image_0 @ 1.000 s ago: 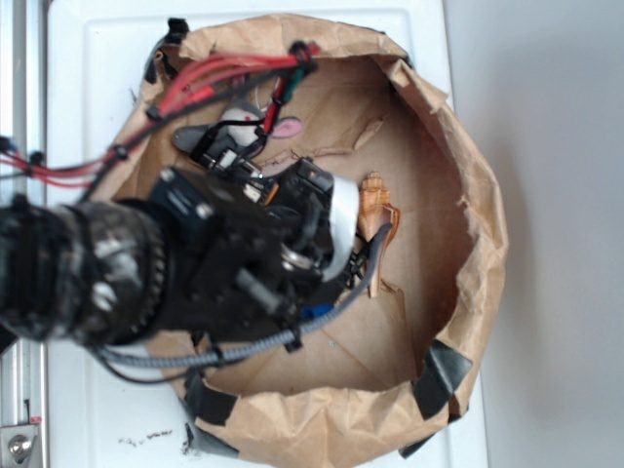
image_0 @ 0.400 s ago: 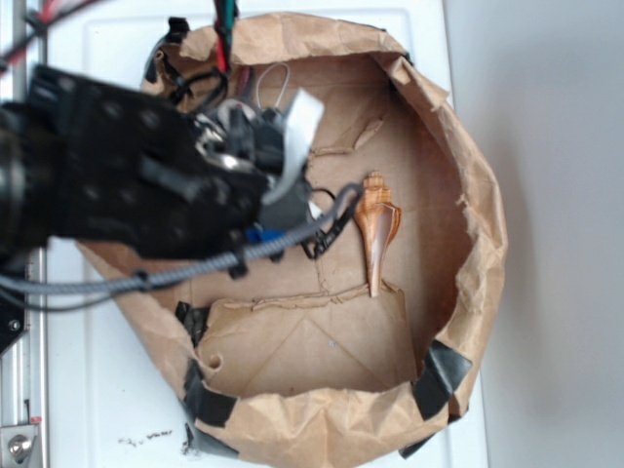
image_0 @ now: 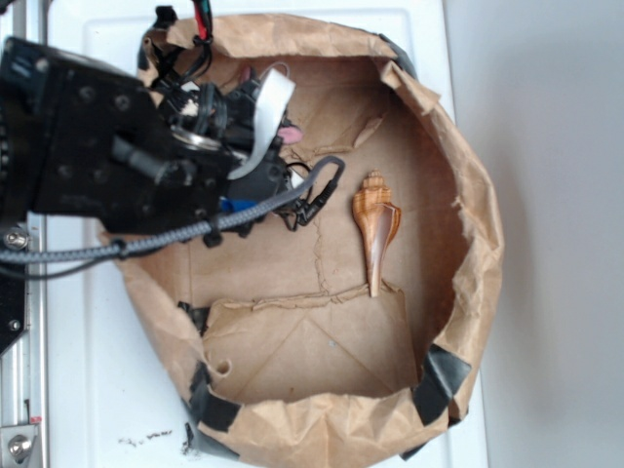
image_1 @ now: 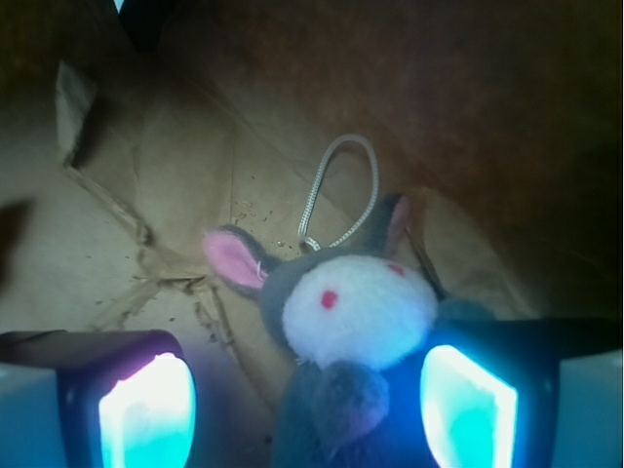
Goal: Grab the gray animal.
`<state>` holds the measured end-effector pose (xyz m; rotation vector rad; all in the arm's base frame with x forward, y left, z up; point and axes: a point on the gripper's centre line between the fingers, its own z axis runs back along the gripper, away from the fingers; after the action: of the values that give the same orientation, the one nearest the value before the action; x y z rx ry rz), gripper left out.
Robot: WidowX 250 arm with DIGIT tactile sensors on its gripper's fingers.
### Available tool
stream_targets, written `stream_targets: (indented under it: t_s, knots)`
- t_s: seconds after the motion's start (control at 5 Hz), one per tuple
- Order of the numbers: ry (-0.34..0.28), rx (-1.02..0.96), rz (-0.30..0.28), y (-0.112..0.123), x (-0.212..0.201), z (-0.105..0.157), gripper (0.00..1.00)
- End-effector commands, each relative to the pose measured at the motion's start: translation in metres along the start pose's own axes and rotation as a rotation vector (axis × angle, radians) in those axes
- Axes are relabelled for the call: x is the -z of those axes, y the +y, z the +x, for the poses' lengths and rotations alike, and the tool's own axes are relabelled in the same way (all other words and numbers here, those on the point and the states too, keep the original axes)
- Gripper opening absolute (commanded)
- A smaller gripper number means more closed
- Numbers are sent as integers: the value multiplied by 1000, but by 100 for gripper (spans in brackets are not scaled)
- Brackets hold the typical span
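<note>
The gripper (image_1: 307, 409) stands spread, straddling the gray animal (image_1: 346, 327) on the paper bag's (image_0: 468, 322) floor; light, squashy plush, probably best pinched across its body.

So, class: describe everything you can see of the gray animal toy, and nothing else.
The gray animal is a small plush with gray fur, a white fuzzy face with small red marks, and long pink-lined ears. A gray-white cord loop rises from the top of its head. It lies on the brown paper lining, its lower body cut off by the frame edge. It sits between the two glowing fingers of the gripper, which are spread; whether they touch it is unclear.
</note>
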<state>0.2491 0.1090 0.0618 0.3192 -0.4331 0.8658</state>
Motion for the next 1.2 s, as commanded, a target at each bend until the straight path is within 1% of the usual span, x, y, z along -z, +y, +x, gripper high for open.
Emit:
stream_targets:
  t_s: [0.0, 0.2, 0.4, 0.6, 1.0]
  knots:
    - [-75, -2, 36, 11, 19, 3, 100]
    - [-106, 31, 45, 4, 30, -7, 100]
    - [-115, 29, 38, 1, 33, -13, 0]
    - [-125, 25, 31, 0, 31, -14, 0]
    - [-126, 18, 22, -2, 29, -14, 0]
